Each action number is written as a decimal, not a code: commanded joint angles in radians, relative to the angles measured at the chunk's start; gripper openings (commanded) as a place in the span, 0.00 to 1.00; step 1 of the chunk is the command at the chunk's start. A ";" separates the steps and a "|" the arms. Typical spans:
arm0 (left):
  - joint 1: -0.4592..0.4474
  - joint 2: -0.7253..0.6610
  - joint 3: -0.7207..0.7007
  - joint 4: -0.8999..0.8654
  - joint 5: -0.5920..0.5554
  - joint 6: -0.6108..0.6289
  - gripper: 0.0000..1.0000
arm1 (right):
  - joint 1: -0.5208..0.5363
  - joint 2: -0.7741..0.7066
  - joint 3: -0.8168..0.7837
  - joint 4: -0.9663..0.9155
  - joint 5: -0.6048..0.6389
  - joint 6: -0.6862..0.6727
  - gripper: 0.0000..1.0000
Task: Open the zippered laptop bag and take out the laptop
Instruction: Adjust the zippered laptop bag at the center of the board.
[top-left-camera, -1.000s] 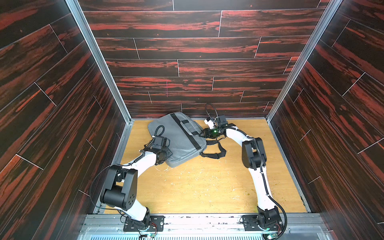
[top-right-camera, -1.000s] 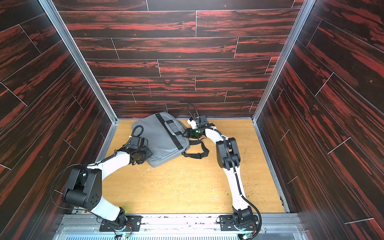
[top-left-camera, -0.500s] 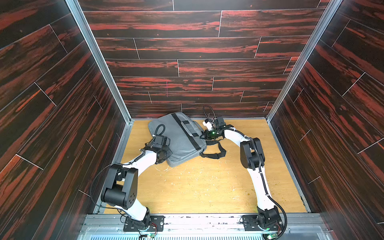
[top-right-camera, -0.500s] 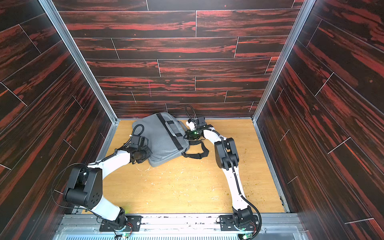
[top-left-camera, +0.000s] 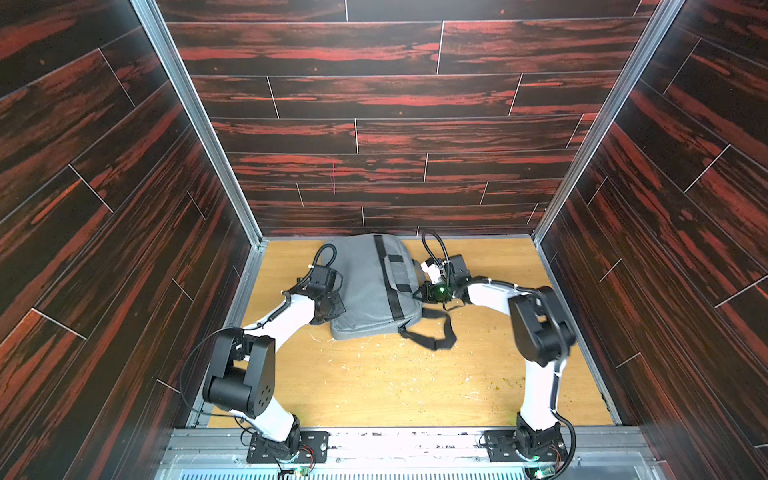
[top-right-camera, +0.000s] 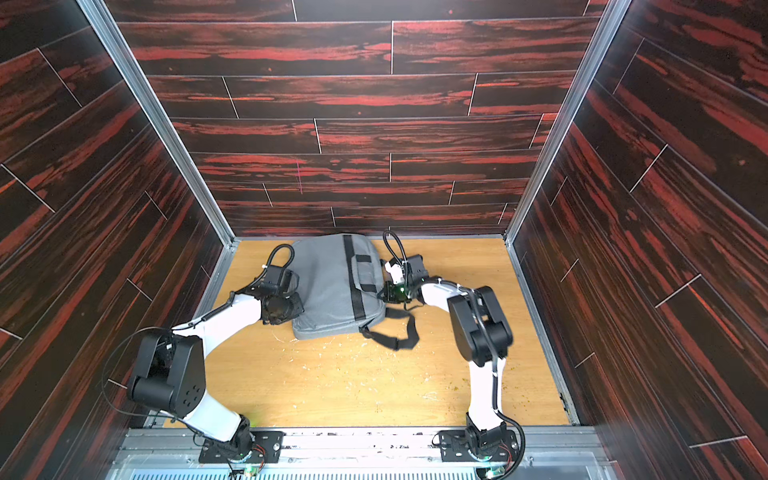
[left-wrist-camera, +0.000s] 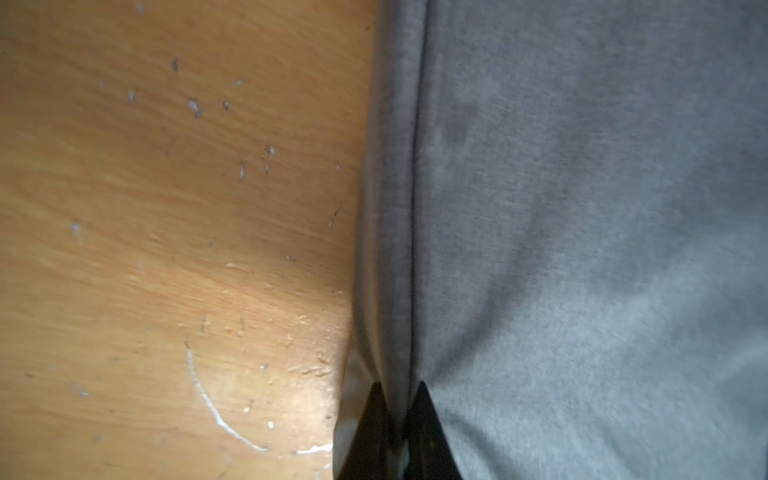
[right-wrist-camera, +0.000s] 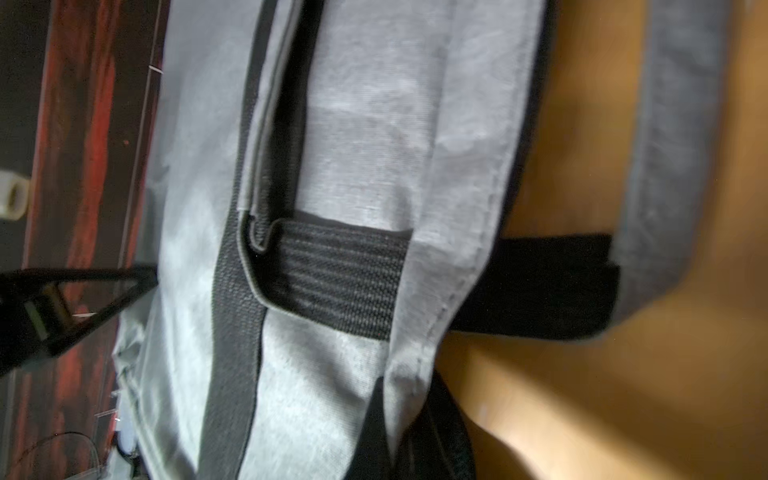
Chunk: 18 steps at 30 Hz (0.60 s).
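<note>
- We see the grey bag lying flat at the back of the table.
- Our left hand is pinched tight on its side edge.
- Our right hand grips the opposite edge, near a black strap.

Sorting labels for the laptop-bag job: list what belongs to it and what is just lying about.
Job: zippered laptop bag with its black shoulder strap; left gripper and right gripper, each pinching the bag's fabric edge; laptop not in view.

Lying about: wooden tabletop; white flecks on it; red-black wall panels.
</note>
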 joint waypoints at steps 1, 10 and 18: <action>0.025 0.015 0.027 -0.038 -0.088 0.060 0.00 | 0.021 -0.124 -0.129 0.107 0.018 0.111 0.00; 0.030 0.020 -0.015 -0.004 -0.072 0.016 0.00 | 0.050 -0.164 -0.198 0.145 0.067 0.109 0.03; 0.033 0.015 -0.020 -0.008 -0.092 0.044 0.00 | 0.055 -0.210 -0.249 0.132 0.070 0.121 0.11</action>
